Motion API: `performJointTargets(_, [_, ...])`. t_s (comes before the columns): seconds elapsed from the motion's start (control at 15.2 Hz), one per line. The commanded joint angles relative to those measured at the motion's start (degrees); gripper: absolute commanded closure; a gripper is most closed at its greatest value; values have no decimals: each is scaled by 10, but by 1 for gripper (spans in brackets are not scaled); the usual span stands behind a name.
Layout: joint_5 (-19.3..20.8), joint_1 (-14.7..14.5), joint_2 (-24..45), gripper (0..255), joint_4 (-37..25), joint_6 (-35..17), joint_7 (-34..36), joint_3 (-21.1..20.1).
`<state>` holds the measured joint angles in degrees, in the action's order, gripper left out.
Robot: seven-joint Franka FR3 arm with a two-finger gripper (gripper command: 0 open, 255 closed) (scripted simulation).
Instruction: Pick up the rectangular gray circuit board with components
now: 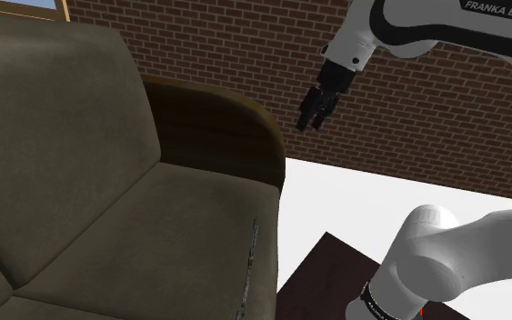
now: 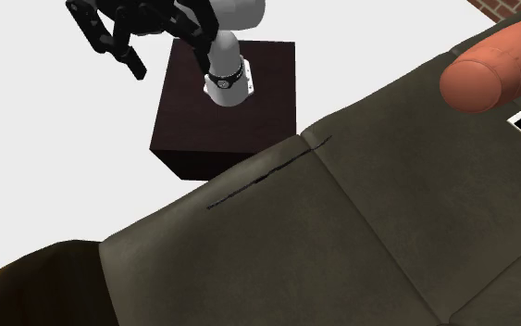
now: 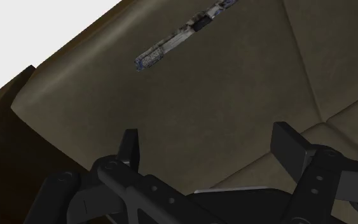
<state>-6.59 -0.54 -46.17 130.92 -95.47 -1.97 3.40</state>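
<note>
Tool spread apart, thin mottled grey circuit board near sofa cushion edge

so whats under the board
The sofa's seat cushion. The board sits edge-on, sunk into it near the cushion's edge, so only a thin strip shows; its lower part is hidden.

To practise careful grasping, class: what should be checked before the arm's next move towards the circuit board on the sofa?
1. Circuit board in view on the sofa seat: ok.
2. Jaws open, nothing between them: ok.
3. Jaws at the board: not ok; they hang above, apart from it.
4. Board lying flat: not ok; it shows as a thin strip, seemingly edge up.
5. Jaws lined up across the strip: cannot tell.
</note>
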Motion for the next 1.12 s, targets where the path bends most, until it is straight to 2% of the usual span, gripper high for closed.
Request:
performJointTargets(0.0, [0, 0, 0, 0, 0, 0, 0, 0])
performJointTargets(0.53, [-27, 31, -19, 0, 141, -103, 170, -104])
performJointTargets(1.06, [-71, 49, 31, 0, 229, -214, 348, -221])
